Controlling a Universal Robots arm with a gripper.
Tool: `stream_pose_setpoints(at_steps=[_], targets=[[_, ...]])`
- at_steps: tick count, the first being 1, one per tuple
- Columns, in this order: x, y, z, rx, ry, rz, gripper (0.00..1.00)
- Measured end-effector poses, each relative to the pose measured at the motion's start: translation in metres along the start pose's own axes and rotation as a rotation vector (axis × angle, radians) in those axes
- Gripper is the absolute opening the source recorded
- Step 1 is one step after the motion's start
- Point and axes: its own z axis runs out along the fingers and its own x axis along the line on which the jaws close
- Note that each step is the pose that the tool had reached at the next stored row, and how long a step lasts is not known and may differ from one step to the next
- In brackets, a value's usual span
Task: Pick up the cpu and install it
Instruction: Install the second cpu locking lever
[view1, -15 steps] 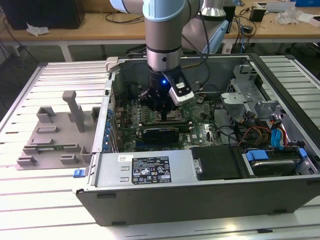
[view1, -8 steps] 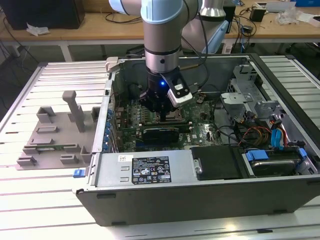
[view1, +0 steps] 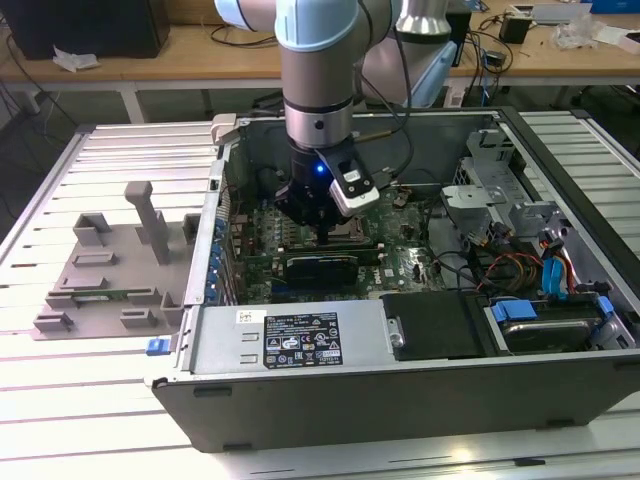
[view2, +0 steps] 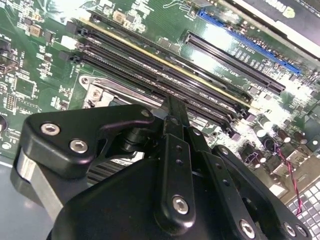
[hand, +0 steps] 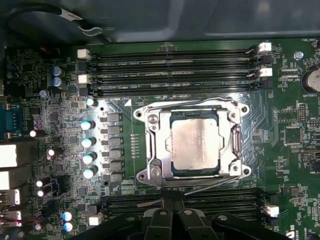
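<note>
The cpu (hand: 195, 146), a flat square chip with a shiny silver-grey top, lies flat inside the metal-framed socket (hand: 150, 145) on the green motherboard (hand: 125, 145) in the first wrist view. My gripper (hand: 172, 201) hovers just beside the socket's edge, over the memory slots, with its black fingers pressed together and nothing between them. In the exterior view the gripper (view1: 325, 232) reaches down into the open computer case (view1: 290, 390) above the middle of the board. The second wrist view has the gripper (view2: 173, 109) close above the long memory slots (view2: 165, 70).
A grey plastic fixture (view1: 110, 270) with upright blocks sits on the slatted table at the exterior view's left. Inside the case are a black cover (view1: 440, 325), drive cages (view1: 500, 190) and coloured cables (view1: 555, 270) at the exterior view's right. Case walls surround the board.
</note>
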Motion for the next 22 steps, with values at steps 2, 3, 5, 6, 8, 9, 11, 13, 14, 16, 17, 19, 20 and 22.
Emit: stream_pose_setpoints(at_steps=[2,3,5,6,8,9,11,13,14,16,17,19,20,22], targets=[[0.004,-0.0003,0.0,-0.0016,-0.0044,0.0,0.11],[0.0063,-0.0005,0.0001,-0.0023,-0.0069,0.0,0.11],[0.0115,-0.001,0.0003,-0.0073,-0.0142,0.001,0.11],[0.0125,-0.0014,0.0005,-0.0099,-0.0162,0.001,0.11],[0.0136,-0.0028,0.0008,-0.0168,-0.0194,0.001,0.11],[0.0138,-0.0037,0.0009,-0.0206,-0.0203,0.001,0.11],[0.0143,-0.0063,0.0011,-0.0334,-0.0223,0.002,0.11],[0.0151,-0.0094,0.0014,-0.0501,-0.0255,0.002,0.11],[0.0156,-0.0106,0.0015,-0.0565,-0.0268,0.003,0.11],[0.0164,-0.0127,0.0016,-0.0692,-0.0293,0.003,0.11],[0.0168,-0.0139,0.0017,-0.0773,-0.0309,0.004,0.11],[0.0178,-0.016,0.0019,-0.093,-0.0339,0.004,0.11],[0.0188,-0.0182,0.0021,-0.109,-0.0372,0.005,0.11],[0.0207,-0.0217,0.0031,-0.1283,-0.0434,0.006,0.11]])
